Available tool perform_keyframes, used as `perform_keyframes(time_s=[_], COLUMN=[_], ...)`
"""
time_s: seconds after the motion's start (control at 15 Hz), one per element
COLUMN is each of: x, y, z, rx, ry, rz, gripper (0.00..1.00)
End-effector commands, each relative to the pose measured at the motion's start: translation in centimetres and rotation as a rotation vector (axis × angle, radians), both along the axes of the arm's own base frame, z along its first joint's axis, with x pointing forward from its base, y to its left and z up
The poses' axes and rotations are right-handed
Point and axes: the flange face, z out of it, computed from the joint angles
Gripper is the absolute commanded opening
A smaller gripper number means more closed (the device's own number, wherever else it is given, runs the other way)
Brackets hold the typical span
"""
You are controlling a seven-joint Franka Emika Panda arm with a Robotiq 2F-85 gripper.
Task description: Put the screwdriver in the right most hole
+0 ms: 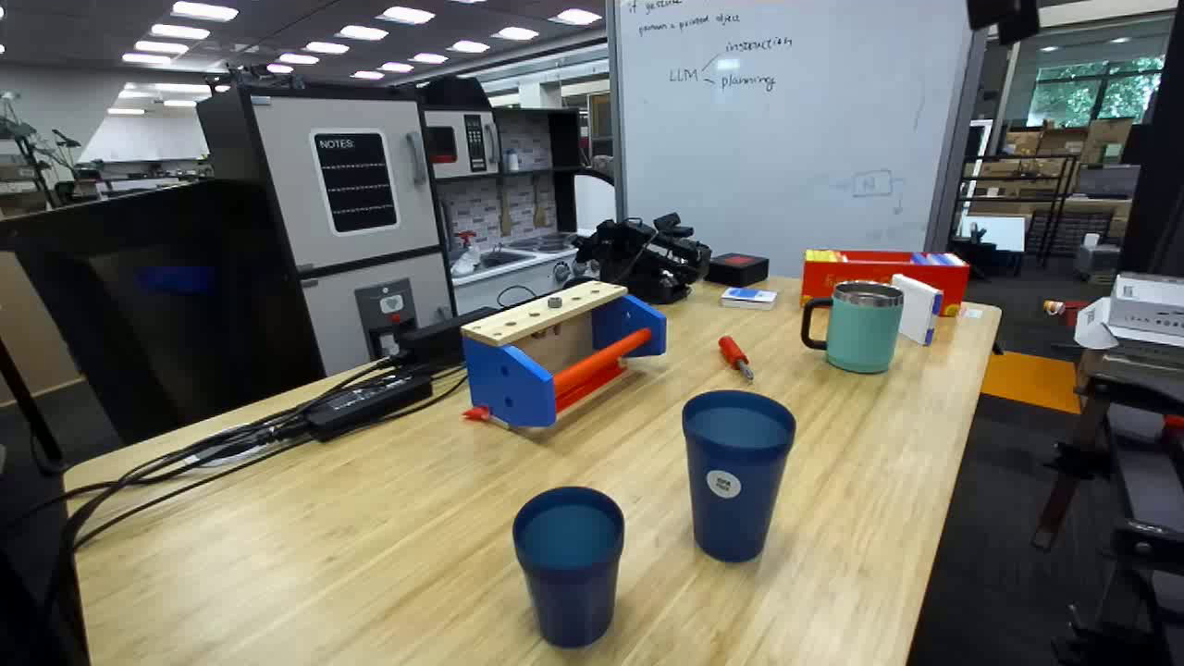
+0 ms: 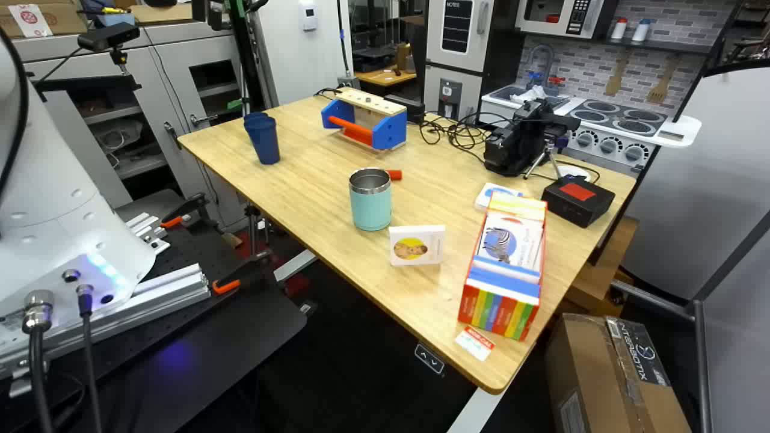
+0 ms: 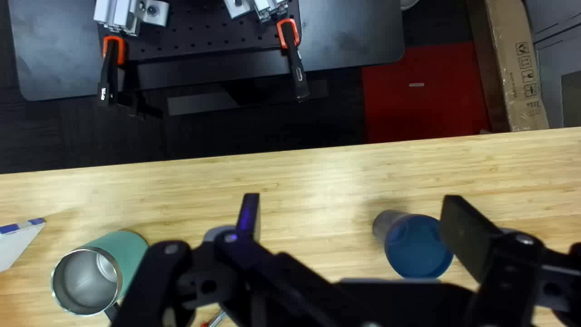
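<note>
The screwdriver (image 1: 733, 352) lies on the table, its red handle away from the camera. In an exterior view its handle (image 2: 394, 174) is partly behind the mug. In the wrist view only a bit of its shaft (image 3: 218, 318) shows at the bottom edge. The rack has a light wooden top bar (image 1: 518, 320) with a row of holes, blue end plates and an orange rod. The right most hole (image 1: 609, 288) is at the bar's far end; it is small here. My gripper (image 3: 352, 198) is open and empty, above the table, away from the screwdriver.
Two blue cups (image 1: 738, 481) (image 1: 569, 564) stand on the table; one cup (image 3: 420, 247) shows below my fingers. A teal mug (image 2: 370, 201) stands near the screwdriver. A white card (image 2: 417, 245), a red card box (image 2: 505, 264), cables (image 1: 277, 425) and black equipment (image 1: 643, 259) are around.
</note>
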Motion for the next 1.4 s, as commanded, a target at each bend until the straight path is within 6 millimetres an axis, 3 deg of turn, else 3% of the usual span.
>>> perform_keyframes(time_s=[0.0, 0.47, 0.8, 1.0, 1.2, 1.33], x=[0.0, 0.6, 4.7, 6.4, 9.1, 10.7], y=[0.0, -0.5, -8.3, -13.1, -16.5, -17.7], z=[0.0, 0.2, -2.8, -6.0, -9.4, -11.6], rx=[0.000, 0.035, 0.125, 0.171, 0.192, 0.174], ry=[0.000, -0.009, -0.069, -0.126, -0.219, -0.291], rz=[0.000, -0.051, -0.350, -0.518, -0.675, -0.775], gripper=[1.00, 1.00, 1.00, 1.00, 1.00, 1.00])
